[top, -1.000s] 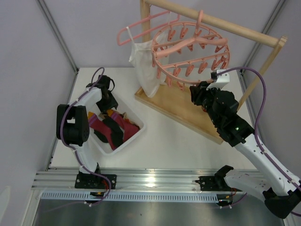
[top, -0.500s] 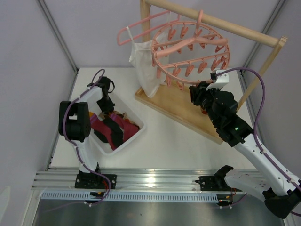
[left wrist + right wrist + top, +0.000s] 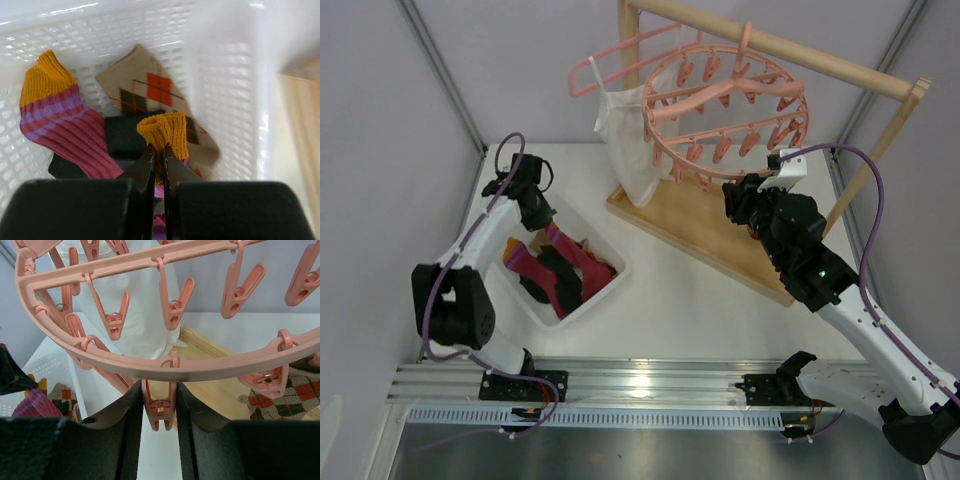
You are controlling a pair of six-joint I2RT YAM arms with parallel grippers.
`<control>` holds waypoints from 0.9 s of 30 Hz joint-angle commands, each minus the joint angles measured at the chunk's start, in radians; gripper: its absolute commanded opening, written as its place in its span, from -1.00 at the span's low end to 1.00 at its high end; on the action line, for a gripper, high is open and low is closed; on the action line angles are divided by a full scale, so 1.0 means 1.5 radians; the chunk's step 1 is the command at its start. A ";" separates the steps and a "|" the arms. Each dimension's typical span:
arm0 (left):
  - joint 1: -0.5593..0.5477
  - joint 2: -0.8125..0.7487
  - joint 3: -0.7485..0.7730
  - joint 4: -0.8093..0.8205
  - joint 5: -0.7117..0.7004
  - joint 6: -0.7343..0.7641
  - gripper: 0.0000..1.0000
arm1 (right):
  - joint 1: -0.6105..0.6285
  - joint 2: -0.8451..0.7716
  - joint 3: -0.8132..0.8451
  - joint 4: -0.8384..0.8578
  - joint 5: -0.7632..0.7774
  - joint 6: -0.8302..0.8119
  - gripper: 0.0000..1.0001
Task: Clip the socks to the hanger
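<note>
1. The left gripper (image 3: pixel 159 150) reaches down into a white mesh basket (image 3: pixel 230 75). Its fingers are pressed together, pinching the folded orange cuff of a sock (image 3: pixel 163 131).
2. The cuff stands up just above the fingertips, caught at its lower fold. The rest of that sock hangs down into the basket. Holding it by the cuff probably leaves a free edge to offer to a clip.
3. More socks lie in the basket, touching one another. A tan argyle sock (image 3: pixel 150 87) sits just behind the cuff, a pink and purple striped sock (image 3: pixel 55 117) lies to its left, and a black sock (image 3: pixel 122 137) is underneath.
4. The right gripper (image 3: pixel 159 390) is raised to the round pink hanger (image 3: pixel 210 371). Its fingers close on either side of one dangling clip (image 3: pixel 160 415) and touch both its sides. This probably squeezes the clip ready for a sock, but whether its mouth is open cannot be told.
5. The hanger hangs from a wooden rack (image 3: pixel 780 45), well apart from the basket. The pinched sock would have to cross the table (image 3: pixel 700 300) to reach the held clip.
6. A second argyle sock (image 3: pixel 280 395) shows just below a clip on the right of the right wrist view. Whether it is clipped cannot be told.
</note>
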 commanded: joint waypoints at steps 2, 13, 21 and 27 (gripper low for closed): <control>-0.058 -0.140 -0.024 0.049 -0.028 0.015 -0.99 | 0.002 -0.012 0.003 -0.011 -0.005 0.007 -1.00; -0.290 -0.433 -0.140 0.368 0.059 0.315 -0.99 | 0.002 -0.016 0.029 -0.033 -0.016 0.034 -1.00; -0.506 -0.462 -0.170 0.601 0.128 0.482 -0.99 | 0.002 -0.011 0.049 -0.050 -0.016 0.043 -1.00; -0.579 -0.397 -0.139 0.682 0.159 0.546 -0.99 | 0.003 -0.011 0.062 -0.058 -0.025 0.050 -1.00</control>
